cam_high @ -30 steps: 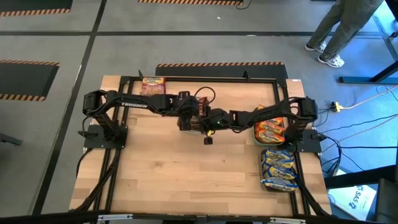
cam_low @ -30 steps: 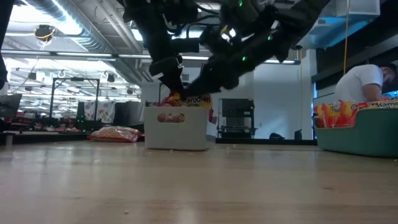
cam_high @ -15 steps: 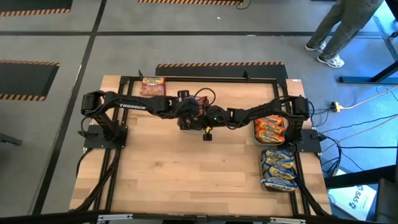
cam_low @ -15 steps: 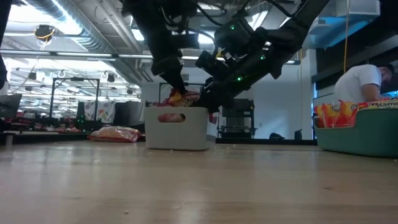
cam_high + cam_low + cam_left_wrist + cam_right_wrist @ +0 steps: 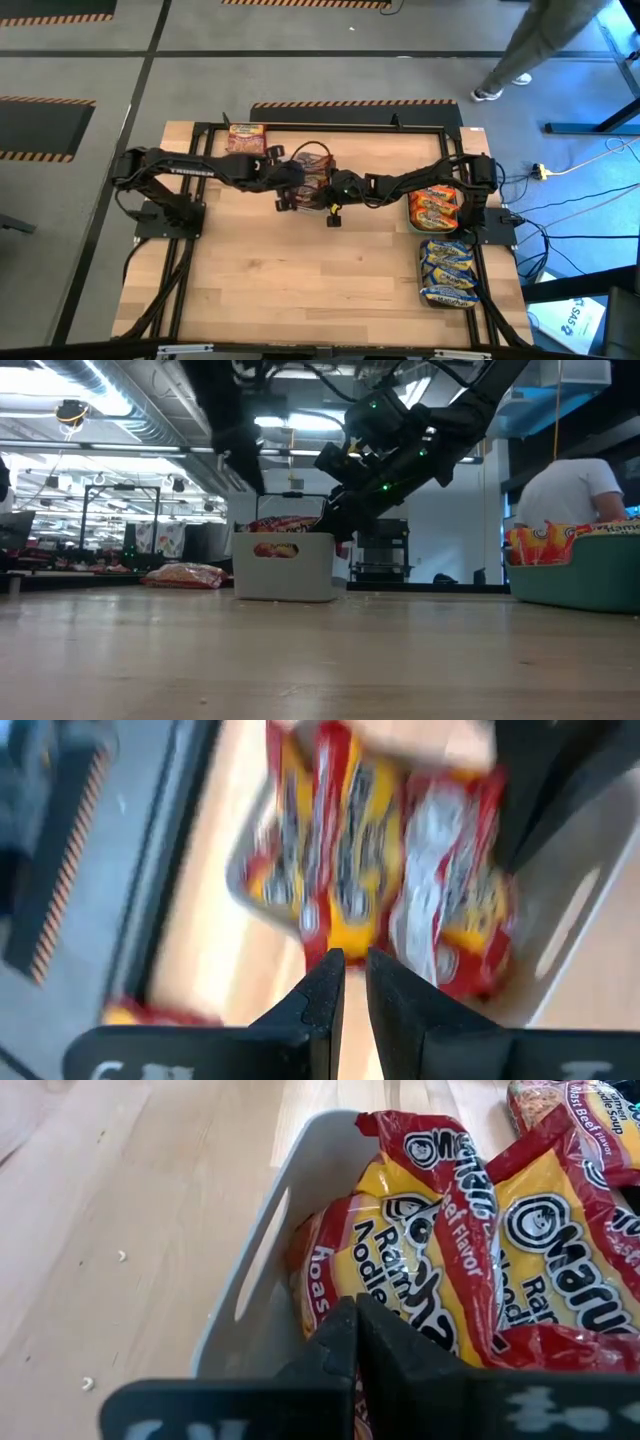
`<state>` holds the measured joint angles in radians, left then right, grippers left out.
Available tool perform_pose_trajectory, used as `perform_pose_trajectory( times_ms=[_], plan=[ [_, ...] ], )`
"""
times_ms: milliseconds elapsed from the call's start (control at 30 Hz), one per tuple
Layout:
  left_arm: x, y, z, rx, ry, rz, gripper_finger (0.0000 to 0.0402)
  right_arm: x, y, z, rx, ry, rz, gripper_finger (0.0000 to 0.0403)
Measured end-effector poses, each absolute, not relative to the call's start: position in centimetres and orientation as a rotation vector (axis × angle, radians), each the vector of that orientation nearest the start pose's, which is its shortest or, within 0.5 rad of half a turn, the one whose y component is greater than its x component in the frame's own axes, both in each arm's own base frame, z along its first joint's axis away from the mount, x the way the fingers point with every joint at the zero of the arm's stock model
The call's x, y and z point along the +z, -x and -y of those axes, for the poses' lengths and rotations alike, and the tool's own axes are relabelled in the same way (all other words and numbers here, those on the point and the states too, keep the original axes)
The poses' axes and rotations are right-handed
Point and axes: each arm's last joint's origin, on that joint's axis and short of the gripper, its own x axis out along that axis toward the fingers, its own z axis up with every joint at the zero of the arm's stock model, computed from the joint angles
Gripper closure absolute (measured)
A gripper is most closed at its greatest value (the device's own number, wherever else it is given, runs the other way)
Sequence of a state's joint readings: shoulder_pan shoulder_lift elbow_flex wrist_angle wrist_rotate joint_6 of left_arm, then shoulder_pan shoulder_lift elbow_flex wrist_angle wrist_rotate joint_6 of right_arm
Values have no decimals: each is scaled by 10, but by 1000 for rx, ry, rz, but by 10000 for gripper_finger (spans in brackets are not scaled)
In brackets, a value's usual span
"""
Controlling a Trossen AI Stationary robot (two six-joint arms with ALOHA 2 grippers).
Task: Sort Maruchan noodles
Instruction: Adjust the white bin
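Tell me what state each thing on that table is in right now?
Left gripper: fingers slightly apart, empty, just above the middle bin.
Right gripper: shut, empty, at the bin's rim.
Middle bin: upright, holding maroon-and-yellow packets.
Loose maroon packet: flat at the table's far edge.
Teal tray: filled with orange packets.
Blue-and-yellow packets: stacked in the near right tray.

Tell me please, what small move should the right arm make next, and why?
Probably lift the right end effector straight up and away from the grey tray. Its fingers are shut with nothing between them, just above the maroon-and-yellow packets already lying in that tray. The left end effector hangs over the same tray with only a narrow gap between its fingers, so rising should avoid crowding it.
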<state>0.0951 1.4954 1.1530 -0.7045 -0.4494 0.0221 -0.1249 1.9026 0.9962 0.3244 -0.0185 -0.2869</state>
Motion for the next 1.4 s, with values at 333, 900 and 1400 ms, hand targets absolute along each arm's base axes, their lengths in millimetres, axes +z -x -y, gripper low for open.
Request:
perform_pose_trajectory(
  times_ms=[333,900,1400],
  plan=[
    [204,-265,-56,362,117,-1180,361,145,-383,46,38,226,-565,402],
    [191,-280,-51,165,106,-915,361,149,-390,44,141,194,-571,402],
    [194,-285,-45,129,97,-865,361,151,-391,48,-190,394,-651,402]
  ],
)
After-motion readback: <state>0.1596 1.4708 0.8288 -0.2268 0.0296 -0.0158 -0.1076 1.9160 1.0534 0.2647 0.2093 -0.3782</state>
